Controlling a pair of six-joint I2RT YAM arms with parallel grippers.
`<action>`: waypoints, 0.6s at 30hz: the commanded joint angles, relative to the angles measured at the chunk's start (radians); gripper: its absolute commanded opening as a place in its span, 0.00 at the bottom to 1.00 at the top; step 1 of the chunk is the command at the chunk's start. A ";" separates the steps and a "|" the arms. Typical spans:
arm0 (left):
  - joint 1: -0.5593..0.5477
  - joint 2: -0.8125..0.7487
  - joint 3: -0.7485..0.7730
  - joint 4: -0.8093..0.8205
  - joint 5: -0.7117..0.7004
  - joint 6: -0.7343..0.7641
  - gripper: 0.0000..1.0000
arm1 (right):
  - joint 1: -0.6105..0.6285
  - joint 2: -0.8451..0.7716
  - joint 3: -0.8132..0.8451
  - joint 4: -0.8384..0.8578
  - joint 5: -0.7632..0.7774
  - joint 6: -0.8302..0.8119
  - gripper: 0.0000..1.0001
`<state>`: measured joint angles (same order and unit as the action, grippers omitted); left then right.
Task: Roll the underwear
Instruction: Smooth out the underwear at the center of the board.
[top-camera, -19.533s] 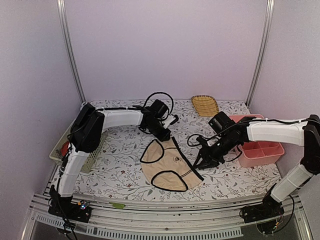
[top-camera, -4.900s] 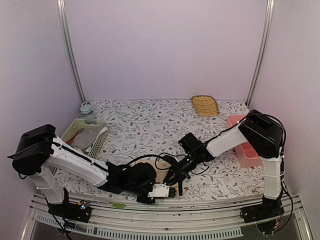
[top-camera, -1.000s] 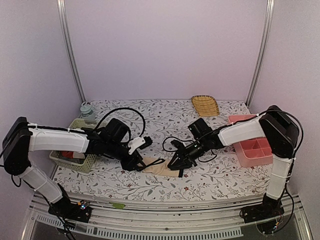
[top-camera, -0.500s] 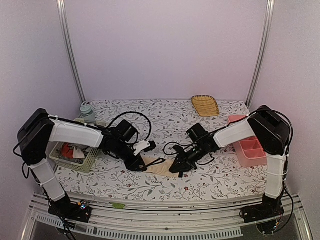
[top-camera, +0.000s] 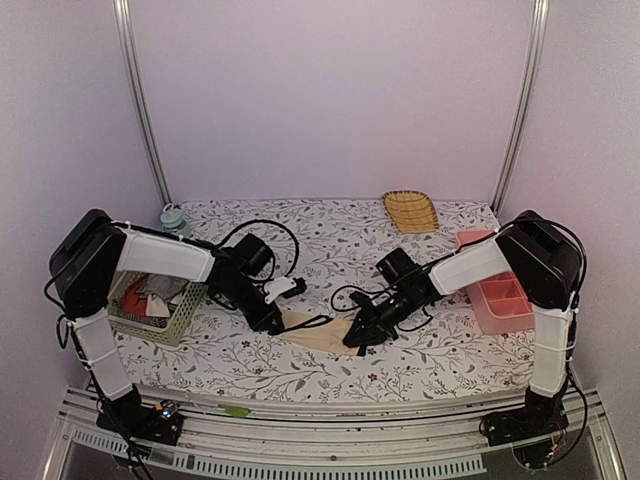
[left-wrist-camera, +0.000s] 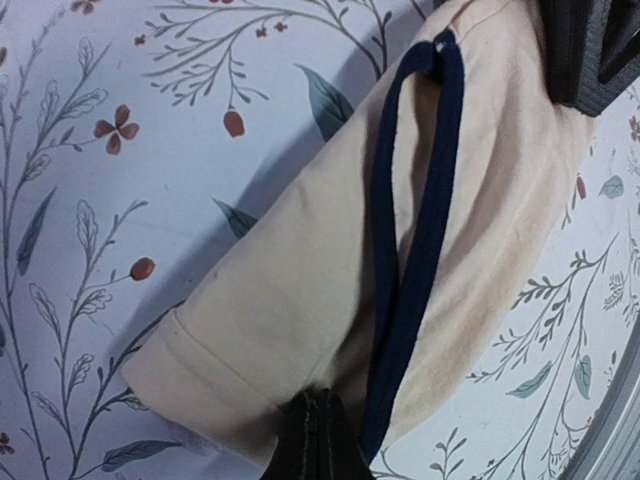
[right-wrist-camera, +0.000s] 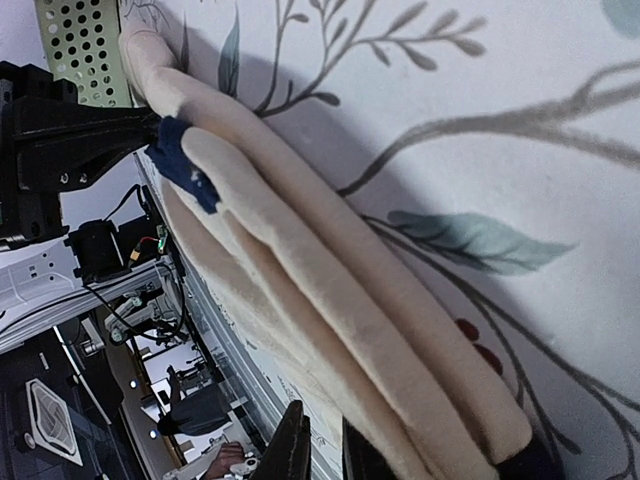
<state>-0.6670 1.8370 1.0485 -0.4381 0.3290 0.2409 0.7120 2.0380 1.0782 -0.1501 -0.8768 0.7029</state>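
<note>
Vs half a second ago: left gripper (top-camera: 277, 322) has now closed, pinching the left end of the underwear (top-camera: 318, 334), and its arm has barely moved. Right gripper (top-camera: 356, 338) is still clamped on the opposite end. The underwear hasn't moved: mid-table (top-camera: 300, 232), front centre, between the two grippers. It's the beige pair, folded lengthwise into a narrow layered strip, dark edging running along the fold, lying flat on the floral cloth.
</note>
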 joint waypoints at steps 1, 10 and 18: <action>0.020 0.026 0.014 -0.062 -0.026 0.016 0.00 | 0.001 0.005 -0.028 -0.060 0.008 -0.031 0.15; 0.022 -0.264 -0.052 0.062 -0.109 -0.038 0.32 | 0.003 -0.168 0.041 0.012 -0.081 -0.011 0.36; 0.020 -0.532 -0.064 0.163 -0.282 -0.107 0.81 | -0.082 -0.289 0.148 -0.045 0.030 -0.099 0.56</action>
<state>-0.6567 1.4052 0.9985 -0.3683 0.1669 0.1871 0.6888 1.8290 1.1667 -0.1577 -0.9340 0.6868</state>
